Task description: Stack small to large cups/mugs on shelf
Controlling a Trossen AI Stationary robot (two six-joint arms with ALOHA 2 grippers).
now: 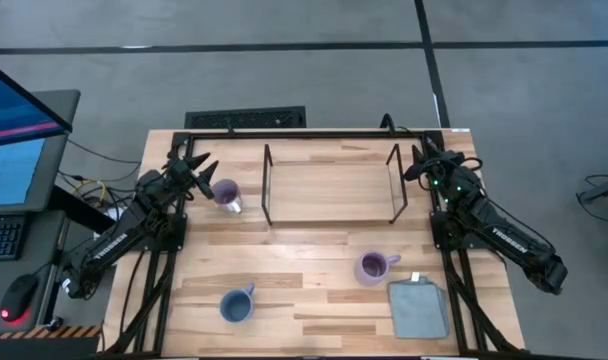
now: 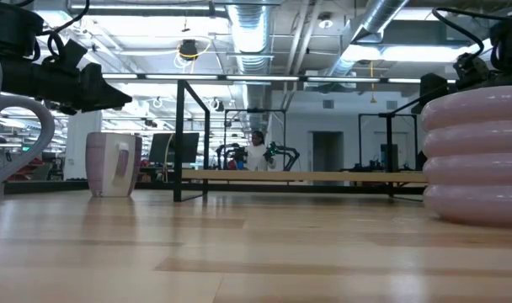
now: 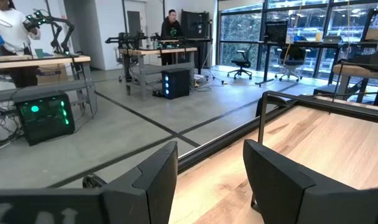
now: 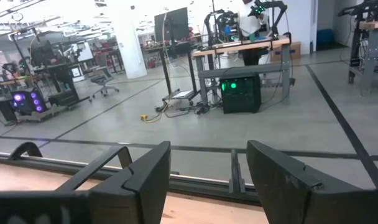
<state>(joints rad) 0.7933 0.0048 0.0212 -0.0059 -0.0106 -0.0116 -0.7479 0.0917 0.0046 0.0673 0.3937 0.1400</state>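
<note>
The shelf (image 1: 329, 190), a light wooden board with black wire frames at both ends, rests on the table's far middle. One light purple mug (image 1: 226, 194) stands upright just left of it, beside my left gripper (image 1: 199, 170), which hovers open and level, holding nothing. A second purple mug (image 1: 372, 267) stands near the right front, and a blue mug (image 1: 236, 304) stands at the left front. My right gripper (image 1: 419, 165) hovers open past the shelf's right end. The wrist views show nothing between the left gripper's (image 3: 211, 186) or the right gripper's (image 4: 207, 186) fingers.
A grey folded cloth (image 1: 418, 308) lies flat at the table's near right corner, next to the second purple mug. Bare tabletop (image 1: 304, 260) lies between the shelf and the two front mugs. A desk with a monitor (image 1: 14, 140) stands off the table's left side.
</note>
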